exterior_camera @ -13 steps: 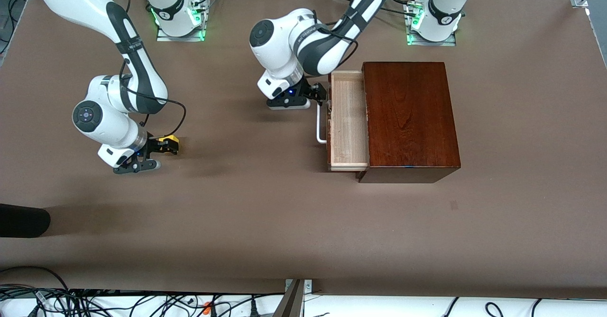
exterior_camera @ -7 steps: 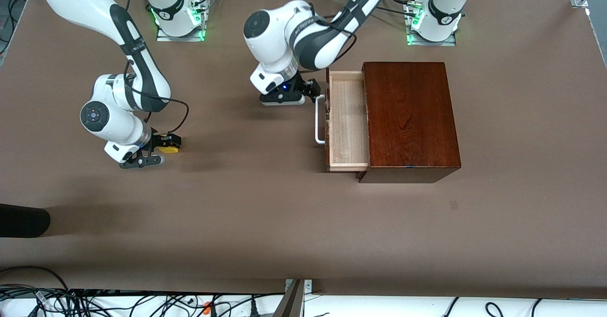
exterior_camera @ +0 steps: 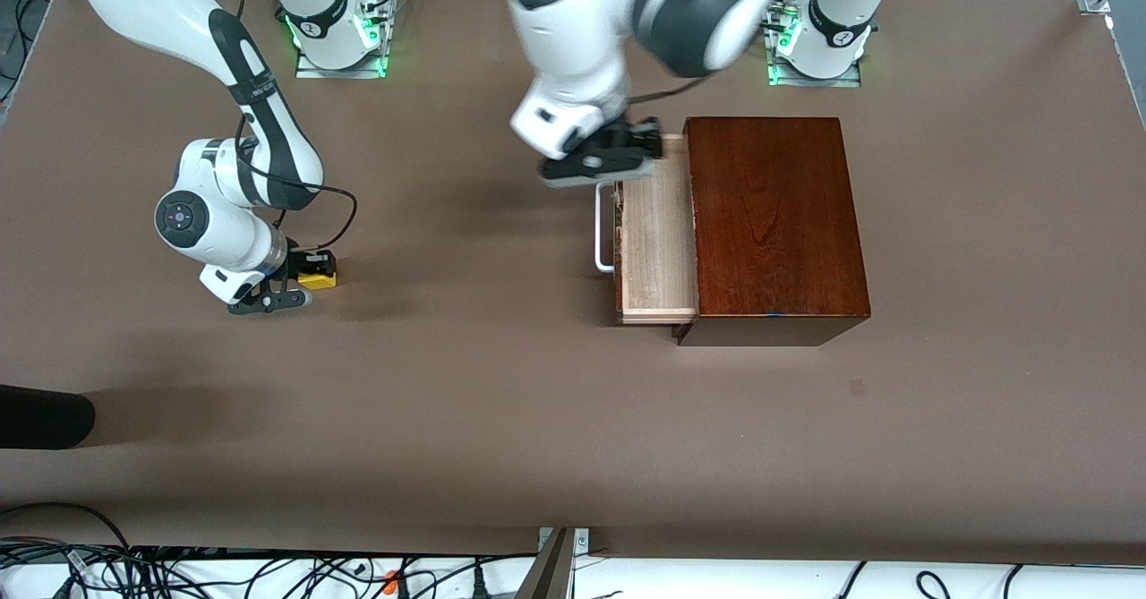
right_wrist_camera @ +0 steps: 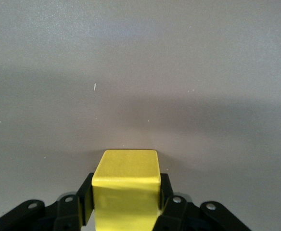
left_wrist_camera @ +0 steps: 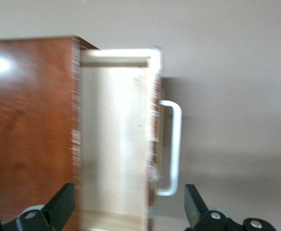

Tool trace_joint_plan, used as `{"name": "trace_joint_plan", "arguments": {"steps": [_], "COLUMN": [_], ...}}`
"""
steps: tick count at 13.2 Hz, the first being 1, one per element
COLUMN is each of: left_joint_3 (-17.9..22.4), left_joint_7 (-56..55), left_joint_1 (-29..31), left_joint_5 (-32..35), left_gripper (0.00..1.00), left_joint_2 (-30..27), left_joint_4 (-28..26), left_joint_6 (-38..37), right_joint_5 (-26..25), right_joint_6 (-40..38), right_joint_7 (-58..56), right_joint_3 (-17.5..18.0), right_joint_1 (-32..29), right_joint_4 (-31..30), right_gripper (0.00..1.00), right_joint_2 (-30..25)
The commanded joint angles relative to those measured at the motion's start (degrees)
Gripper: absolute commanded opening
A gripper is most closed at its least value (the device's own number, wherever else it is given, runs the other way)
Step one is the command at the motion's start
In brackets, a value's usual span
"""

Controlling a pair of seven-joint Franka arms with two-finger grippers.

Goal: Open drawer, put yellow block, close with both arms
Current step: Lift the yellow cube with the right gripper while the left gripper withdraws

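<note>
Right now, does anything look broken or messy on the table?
Nothing stands out. The drawer is pulled out of its wooden box on purpose, and the right gripper is shut on the yellow block. The left gripper hangs open over the drawer.

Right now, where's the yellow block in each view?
Front view: yellow block on the table toward the right arm's end, gripped in the right hand.
Left wrist view: not in it; only the open drawer and its handle show.
Right wrist view: block between the hand's fingers.
Shared landmark: brown table.
</note>
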Motion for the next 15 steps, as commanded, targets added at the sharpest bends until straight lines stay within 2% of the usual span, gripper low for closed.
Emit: {"name": "trace_joint_plan", "arguments": {"steps": [1,3,5,7,9,10,11,13,15], "left_joint_3": [-0.55,-0.64,-0.9,-0.56,-0.56,-0.29,-0.12,-0.03,-0.03], "left_joint_7": [8.31,15.42,22.37,30.27,37.05,38.91,39.36,39.37,39.19], "left_joint_1": [7.54,12.91,17.83,23.02,28.47,29.97,30.68,33.66,36.12], "left_joint_5": [-1.64,-1.73,-2.6,-7.07,-9.63,-9.73,-9.64,-9.03,-9.03], "left_gripper": [1.0,1.0,1.0,1.0,1.0,1.0,1.0,1.0,1.0], "left_joint_2": [-3.51,-5.27,-6.15,-7.55,-8.52,-10.18,-11.94,-16.06,-23.17], "left_joint_4": [-0.77,-0.77,-0.77,-0.68,-0.68,-1.47,-2.43,-7.5,-16.99], "left_joint_6": [-4.24,-5.04,-6.35,-8.55,-9.43,-9.35,-9.0,-4.9,2.13], "right_joint_5": [1.09,0.91,0.12,-0.5,-0.58,-1.02,-3.55,-8.04,-8.5], "right_joint_6": [0.38,-1.8,-7.86,-14.09,-21.39,-22.64,-22.83,-23.79,-26.16], "right_joint_7": [-0.82,-1.44,-1.18,-1.35,-0.92,-0.91,-0.91,-0.82,-0.83], "right_joint_3": [0.13,1.26,5.91,9.6,15.13,16.73,17.09,17.09,17.09], "right_joint_1": [-0.16,0.01,0.1,0.19,0.36,1.67,4.29,10.79,15.63], "right_joint_4": [-0.64,0.59,3.31,8.3,14.54,16.05,17.72,22.46,27.03], "right_gripper": [0.07,0.07,0.07,0.07,0.07,0.07,0.07,0.07,0.07], "right_joint_2": [-1.11,-2.86,-5.93,-6.56,-6.48,-6.56,-6.56,-6.04,-4.55]}}
